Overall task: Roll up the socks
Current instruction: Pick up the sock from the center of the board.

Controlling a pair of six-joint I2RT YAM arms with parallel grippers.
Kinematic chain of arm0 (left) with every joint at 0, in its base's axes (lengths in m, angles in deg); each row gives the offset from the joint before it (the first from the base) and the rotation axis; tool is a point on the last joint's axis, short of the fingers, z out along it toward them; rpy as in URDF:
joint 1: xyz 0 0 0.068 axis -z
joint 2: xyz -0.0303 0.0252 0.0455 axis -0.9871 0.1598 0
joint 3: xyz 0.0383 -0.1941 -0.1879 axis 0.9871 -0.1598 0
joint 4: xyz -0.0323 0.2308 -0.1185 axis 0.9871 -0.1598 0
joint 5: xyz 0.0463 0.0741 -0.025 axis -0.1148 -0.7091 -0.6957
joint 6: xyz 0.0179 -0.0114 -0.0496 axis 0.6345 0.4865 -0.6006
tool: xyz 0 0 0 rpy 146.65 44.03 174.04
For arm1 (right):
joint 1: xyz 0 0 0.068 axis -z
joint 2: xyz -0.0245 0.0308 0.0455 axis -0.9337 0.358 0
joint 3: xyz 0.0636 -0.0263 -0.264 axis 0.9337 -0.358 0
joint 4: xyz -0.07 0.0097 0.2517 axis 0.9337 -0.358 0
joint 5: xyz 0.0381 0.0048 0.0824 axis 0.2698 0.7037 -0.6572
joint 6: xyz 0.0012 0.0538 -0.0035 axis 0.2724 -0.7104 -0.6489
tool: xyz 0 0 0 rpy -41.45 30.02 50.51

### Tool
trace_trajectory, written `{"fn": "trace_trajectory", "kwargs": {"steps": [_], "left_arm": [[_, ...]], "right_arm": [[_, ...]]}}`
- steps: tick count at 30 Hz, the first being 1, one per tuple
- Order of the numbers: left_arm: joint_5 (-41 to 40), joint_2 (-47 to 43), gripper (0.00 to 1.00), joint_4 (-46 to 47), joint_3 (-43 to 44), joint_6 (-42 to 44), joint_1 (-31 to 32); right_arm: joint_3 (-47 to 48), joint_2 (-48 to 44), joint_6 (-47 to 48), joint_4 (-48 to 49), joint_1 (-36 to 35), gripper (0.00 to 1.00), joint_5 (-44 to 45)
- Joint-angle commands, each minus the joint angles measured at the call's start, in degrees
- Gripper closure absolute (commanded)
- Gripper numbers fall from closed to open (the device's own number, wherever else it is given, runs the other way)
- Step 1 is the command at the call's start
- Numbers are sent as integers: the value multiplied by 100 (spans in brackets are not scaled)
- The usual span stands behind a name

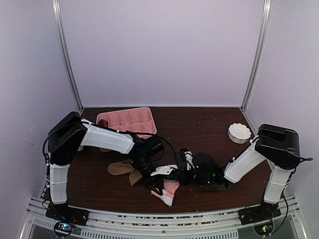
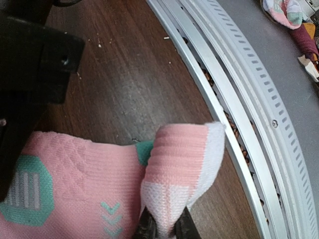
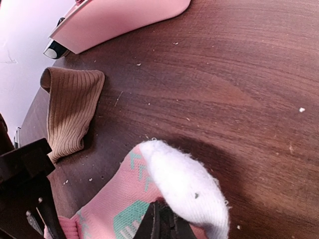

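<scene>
A pink sock [image 1: 168, 192] with white and mint-green patches lies near the table's front edge, between the two grippers. My left gripper [image 2: 166, 225] is shut on its folded pink-and-white end [image 2: 182, 159], which stands up off the flat part [image 2: 75, 184]. My right gripper [image 3: 164, 221] is shut on the sock's white toe [image 3: 187, 184], lifted and curled over the pink body [image 3: 117, 199]. Both grippers meet over the sock in the top view, the left gripper [image 1: 158, 180] beside the right gripper [image 1: 180, 174]. The tan socks [image 1: 124, 169] lie flat to the left, and one tan sock [image 3: 70, 112] shows in the right wrist view.
A pink divided tray [image 1: 127, 121] stands at the back left, and its edge [image 3: 119, 17] shows in the right wrist view. A white bowl [image 1: 239, 132] sits at the back right. The metal rail [image 2: 234, 114] runs along the front edge, close to the sock. Beyond it lie another pink sock [image 2: 286, 12] and a dark red bundle [image 2: 306, 40].
</scene>
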Motion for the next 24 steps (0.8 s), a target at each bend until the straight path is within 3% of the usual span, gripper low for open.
{"fn": "trace_trajectory", "kwargs": {"steps": [1,7,15,21,24], "left_arm": [[-386,182,99,-211,-212,5,-115],[-348,340,99,-226,-71,-230,-200],[-35,760,99,-764,379,-293,-391],[162,1027,99,-1080,616,-167,-524],[191,1180,99,-1244,783,-121,-545]], "right_arm": [[-370,145,-142,-78,131,91,211],[-363,-267,61,387,62,82,-162],[-1235,-1490,377,468,-235,62,275],[-1712,-2324,1090,140,-1177,52,739],[-1449,-2481,1516,-712,-1773,43,931]]}}
